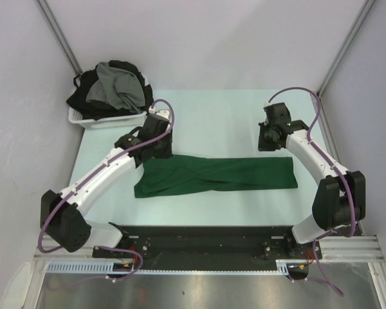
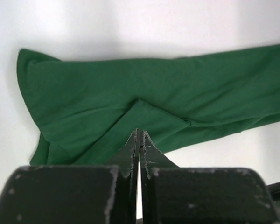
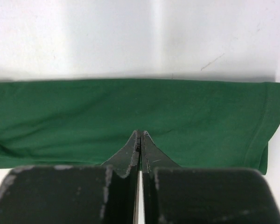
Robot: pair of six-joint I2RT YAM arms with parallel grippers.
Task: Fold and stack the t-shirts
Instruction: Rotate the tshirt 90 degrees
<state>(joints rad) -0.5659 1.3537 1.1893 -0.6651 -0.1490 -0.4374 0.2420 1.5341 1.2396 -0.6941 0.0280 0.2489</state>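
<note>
White basket [image 1: 83,121] far-left: grey tee [image 1: 119,90] + black tees [image 1: 83,98] heaped inside. Green tee [image 1: 219,175] flat on table [image 1: 212,122]. L end effector [image 2: 140,133] & R end effector [image 3: 140,134] fully closed; cloth pinch unclear.

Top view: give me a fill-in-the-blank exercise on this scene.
1. The shirt lying across the table is dark ____.
2. The basket stands at the table's far ____ corner.
3. Both the left pincer and the right pincer are ____.
Missing words: green; left; shut.
</note>
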